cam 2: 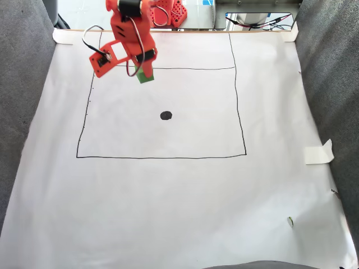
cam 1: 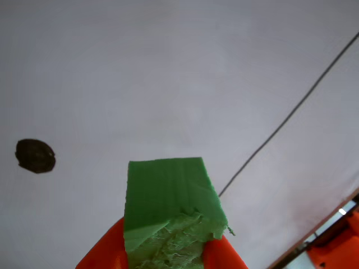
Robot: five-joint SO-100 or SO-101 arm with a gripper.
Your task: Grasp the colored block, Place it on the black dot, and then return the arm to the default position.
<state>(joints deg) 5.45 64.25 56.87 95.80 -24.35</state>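
The colored block, clamped in the gripper, hangs well apart from the black dot.

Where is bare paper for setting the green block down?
Most of the drawn square is bare around the black dot; the paper below it too. Crowded only at top left, where the claw holds the green block.

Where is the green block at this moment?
The green block is held between the orange fingers of the gripper, in the upper left of the fixed view near the top drawn line, up and to the left of the black dot.
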